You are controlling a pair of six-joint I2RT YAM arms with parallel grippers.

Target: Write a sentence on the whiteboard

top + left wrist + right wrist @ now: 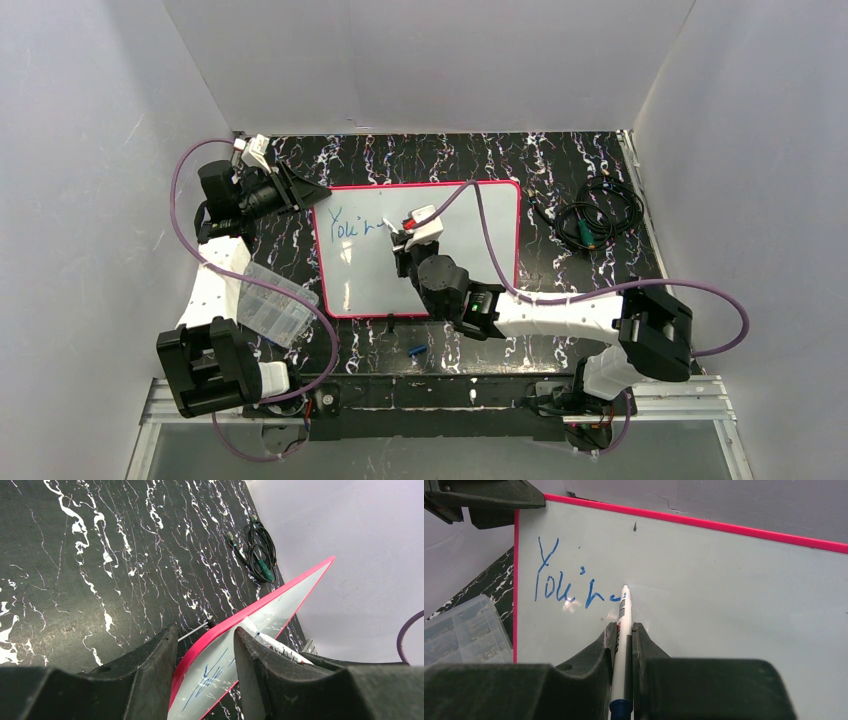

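The whiteboard point(470, 240) is held tilted up from the table, white with a pink-red frame. Blue cursive reading roughly "You're" point(354, 225) sits at its upper left, and shows in the right wrist view point(569, 585). My right gripper point(404, 242) is shut on a white marker point(623, 622) whose tip touches the board just after the last letter. My left gripper point(305, 193) sits at the board's top-left corner. In the left wrist view point(205, 650) its two fingers straddle the pink frame point(220, 630), closed onto the corner.
A clear plastic compartment box point(270, 305) lies left of the board beside the left arm. A coiled black cable with a green plug point(598, 212) lies at the back right. A small blue cap point(417, 350) lies in front of the board.
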